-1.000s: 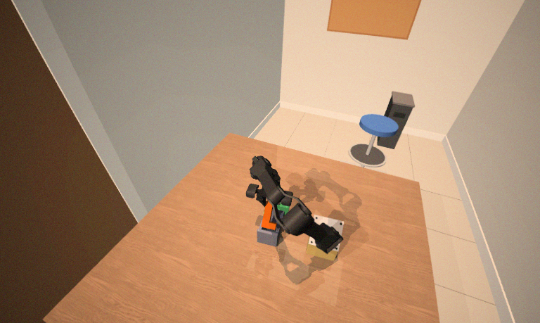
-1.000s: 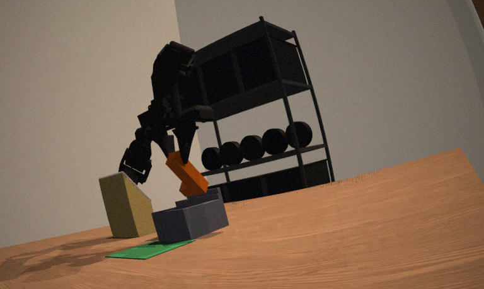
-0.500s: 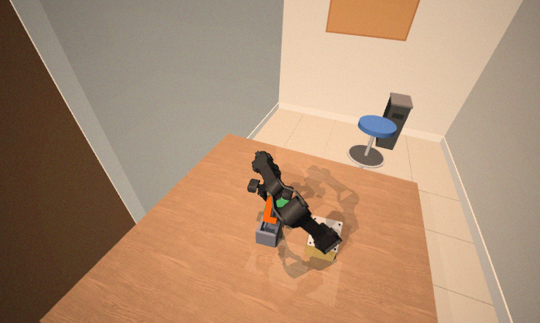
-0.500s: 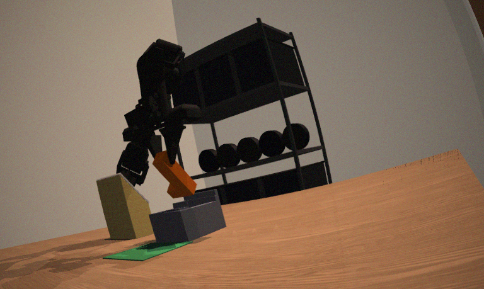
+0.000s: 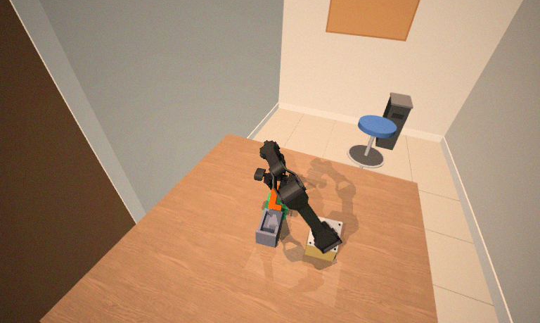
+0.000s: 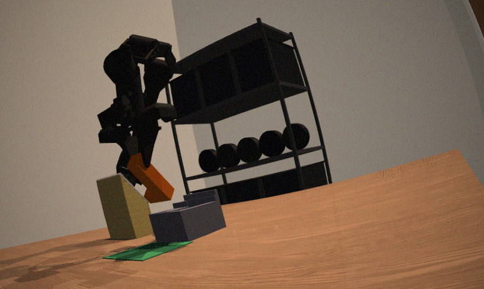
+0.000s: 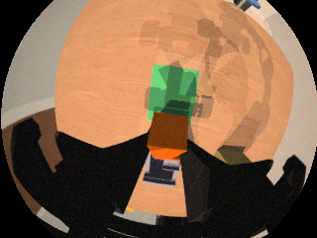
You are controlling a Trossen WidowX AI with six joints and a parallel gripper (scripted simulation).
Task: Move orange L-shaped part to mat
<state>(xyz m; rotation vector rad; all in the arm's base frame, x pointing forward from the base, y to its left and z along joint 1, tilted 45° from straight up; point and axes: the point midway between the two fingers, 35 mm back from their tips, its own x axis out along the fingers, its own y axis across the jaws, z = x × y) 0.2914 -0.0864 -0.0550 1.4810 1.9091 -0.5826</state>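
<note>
The orange L-shaped part [image 5: 273, 203] [image 6: 157, 183] [image 7: 168, 130] hangs in the air, clear of the tray, tilted with its L-shaped end lower. My gripper [image 6: 140, 160] [image 7: 166, 138] is shut on its raised, narrow end. The grey tray [image 5: 266, 238] [image 6: 205, 222] stands on the table, and its pocket is empty in the top view. The green mat [image 5: 284, 214] [image 6: 144, 254] [image 7: 189, 80] lies flat beside the tray, below the part in the wrist view. In the top view the arm hides the fingertips.
The arm's base stands on a yellow block [image 5: 318, 252] [image 6: 120, 207] [image 7: 232, 155] with a pale sloping top, to the side of the tray. The wooden table [image 5: 190, 240] [image 6: 339, 236] carries everything. A dark shelf rack [image 6: 228, 116] and a blue stool [image 5: 377, 125] are in the background.
</note>
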